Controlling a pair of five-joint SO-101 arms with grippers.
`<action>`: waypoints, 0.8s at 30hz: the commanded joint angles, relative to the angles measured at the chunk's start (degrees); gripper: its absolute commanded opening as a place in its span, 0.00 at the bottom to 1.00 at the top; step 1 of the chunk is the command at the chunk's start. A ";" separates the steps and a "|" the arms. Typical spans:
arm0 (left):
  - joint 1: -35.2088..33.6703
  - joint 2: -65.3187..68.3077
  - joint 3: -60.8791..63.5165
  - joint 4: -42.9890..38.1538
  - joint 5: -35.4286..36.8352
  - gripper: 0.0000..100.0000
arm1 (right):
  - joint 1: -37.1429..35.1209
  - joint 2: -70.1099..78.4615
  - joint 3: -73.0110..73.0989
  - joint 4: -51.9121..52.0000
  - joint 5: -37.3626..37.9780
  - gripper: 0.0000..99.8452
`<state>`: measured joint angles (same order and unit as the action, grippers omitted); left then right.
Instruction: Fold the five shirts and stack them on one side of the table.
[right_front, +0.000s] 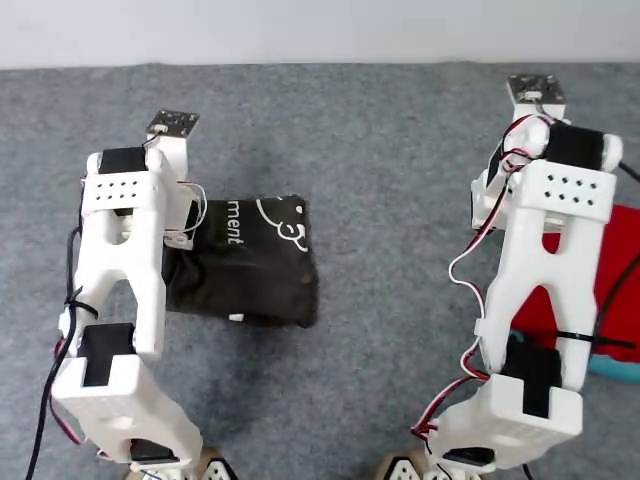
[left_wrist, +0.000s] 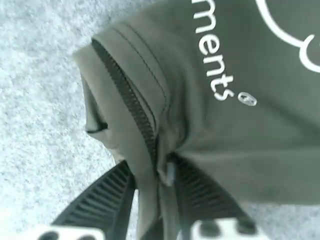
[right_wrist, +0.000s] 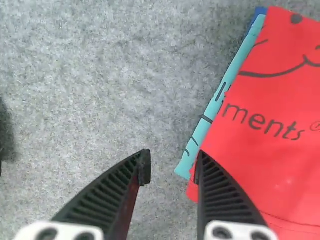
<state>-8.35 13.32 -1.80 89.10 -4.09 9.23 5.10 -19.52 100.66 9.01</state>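
Note:
A folded black shirt (right_front: 250, 265) with white print lies on the grey mat, left of centre. My left gripper (left_wrist: 157, 175) is shut on a fold of the black shirt (left_wrist: 240, 125) near its collar edge, with cloth pinched between the fingers. In the high view that left gripper (right_front: 186, 236) sits at the shirt's left edge. A red shirt (right_wrist: 270, 115) lies on a teal shirt (right_wrist: 210, 130) at the right side. My right gripper (right_wrist: 171, 167) hovers open over bare mat just beside that stack's corner, holding nothing.
The red shirt (right_front: 622, 270) and the teal shirt (right_front: 615, 366) under it reach the table's right edge, partly hidden by the right arm (right_front: 545, 290). A blue corner (right_wrist: 258, 11) peeks from under the stack. Grey mat (right_front: 390, 180) lies between the arms.

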 joint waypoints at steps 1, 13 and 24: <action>-1.58 -0.62 -2.51 1.14 -0.35 0.15 | 0.75 -3.65 -0.26 2.15 0.53 0.15; -8.26 -0.62 -11.65 5.98 -2.90 0.15 | 0.75 -3.38 -0.26 2.15 0.53 0.15; -5.01 -4.31 -12.88 11.43 -3.69 0.04 | -2.15 -4.00 -0.26 2.42 0.44 0.15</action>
<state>-12.04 13.05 -14.99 98.77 -6.73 8.88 5.10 -19.52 100.66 9.01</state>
